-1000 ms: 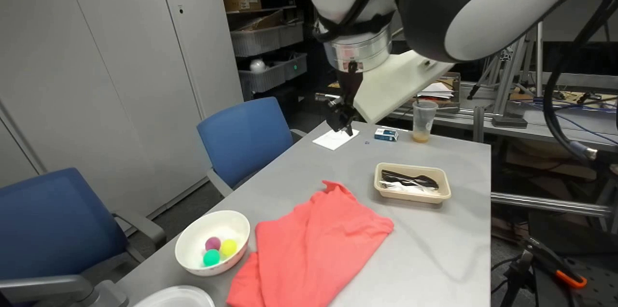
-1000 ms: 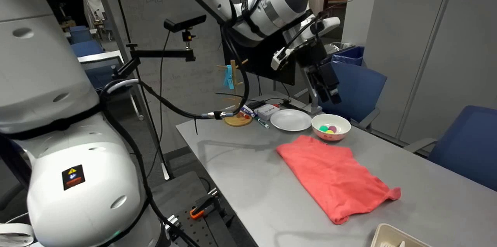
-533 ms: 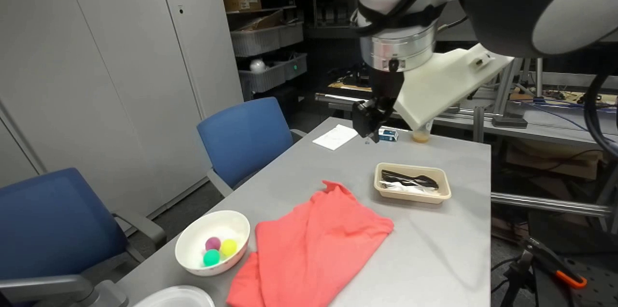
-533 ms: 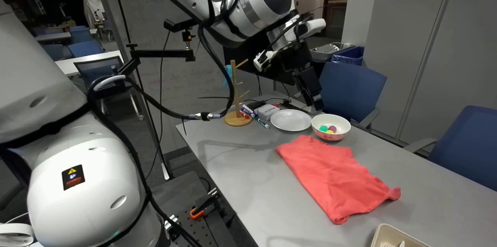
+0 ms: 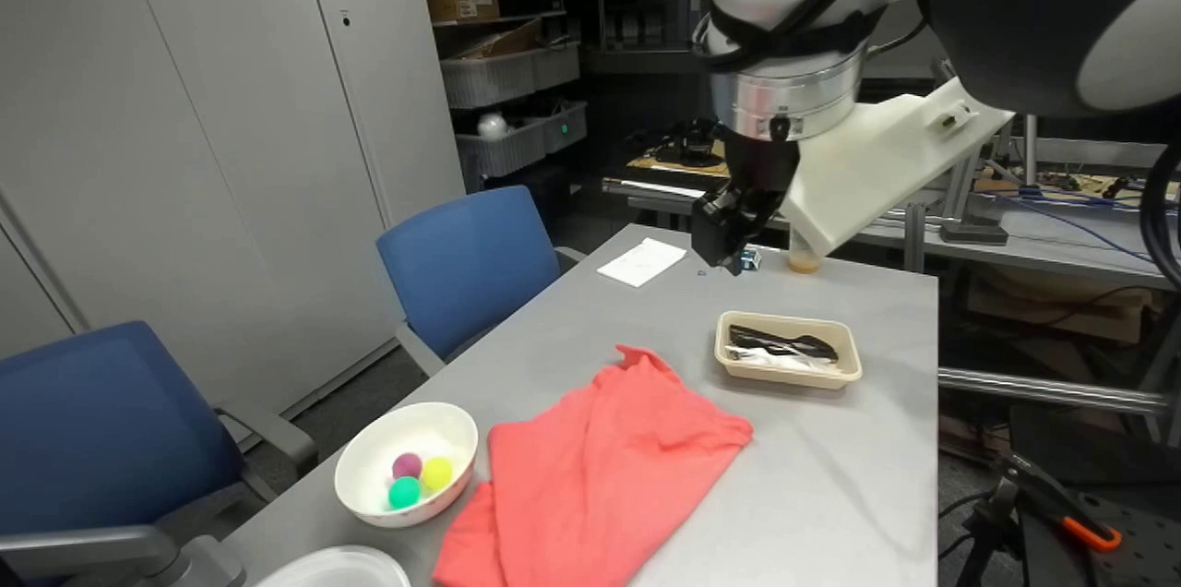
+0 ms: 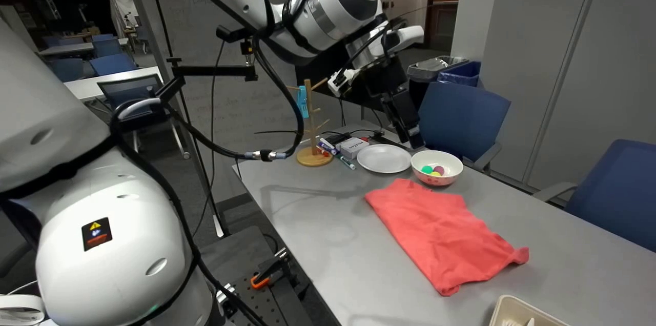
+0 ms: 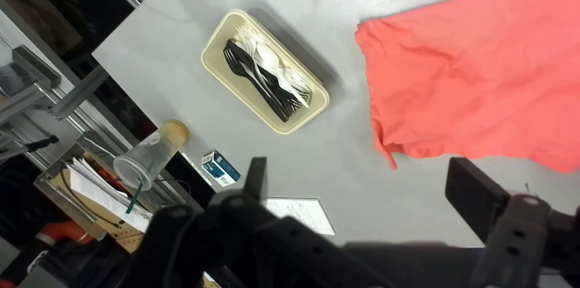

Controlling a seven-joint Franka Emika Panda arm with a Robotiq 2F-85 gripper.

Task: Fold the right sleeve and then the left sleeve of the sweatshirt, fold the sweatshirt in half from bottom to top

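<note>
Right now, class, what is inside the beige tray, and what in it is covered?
In the wrist view, black cutlery and white cutlery, forks among them, overlap inside the beige tray. Whatever lies beneath these pieces is covered and cannot be seen.

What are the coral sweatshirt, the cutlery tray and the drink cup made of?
Sweatshirt: soft matte fabric, perhaps cotton, judging by its loose creases.
Cutlery tray: matte beige, moulded pulp or plastic; its smooth rounded rim fits either.
Drink cup: probably plastic, smooth, with see-through sides.
</note>
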